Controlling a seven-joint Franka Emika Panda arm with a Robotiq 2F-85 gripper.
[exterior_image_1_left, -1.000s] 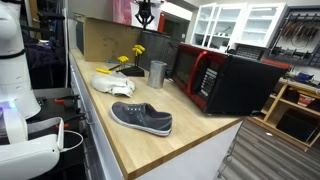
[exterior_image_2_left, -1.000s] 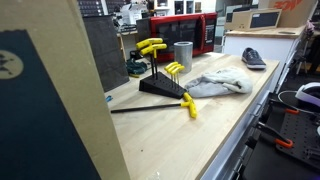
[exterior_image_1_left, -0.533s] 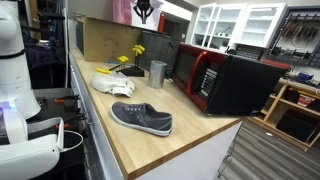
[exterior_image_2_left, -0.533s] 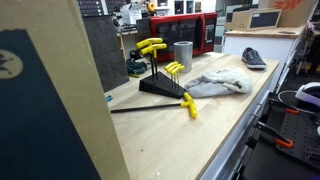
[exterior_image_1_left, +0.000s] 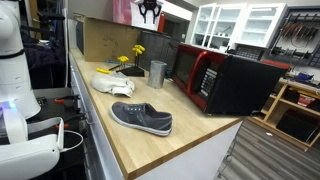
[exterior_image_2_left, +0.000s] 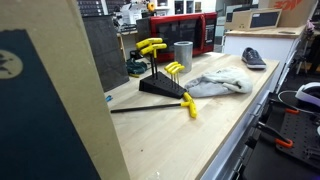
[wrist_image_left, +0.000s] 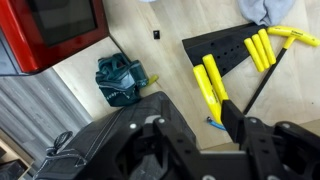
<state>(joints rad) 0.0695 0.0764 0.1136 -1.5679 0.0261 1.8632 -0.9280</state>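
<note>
My gripper (exterior_image_1_left: 148, 12) hangs high above the back of the wooden bench, near the top edge of an exterior view. In the wrist view the gripper (wrist_image_left: 190, 112) is open with nothing between its fingers (wrist_image_left: 232, 118). Far below it stand yellow hex keys in a black stand (wrist_image_left: 245, 45), also seen in both exterior views (exterior_image_1_left: 128, 62) (exterior_image_2_left: 160, 75). A crumpled teal object (wrist_image_left: 118, 80) lies beside the stand, and a small blue-tipped piece (wrist_image_left: 212, 122) lies on the wood. Nothing is held.
A red and black microwave (exterior_image_1_left: 225, 80) stands along the bench's far side. A metal cup (exterior_image_1_left: 157, 72), a white cloth (exterior_image_1_left: 112, 82) and a grey shoe (exterior_image_1_left: 142, 117) lie on the bench. A loose yellow-handled key (exterior_image_2_left: 188, 105) lies near the stand.
The jaws have gone from shut to open. The gripper stays high above the bench, having moved little.
</note>
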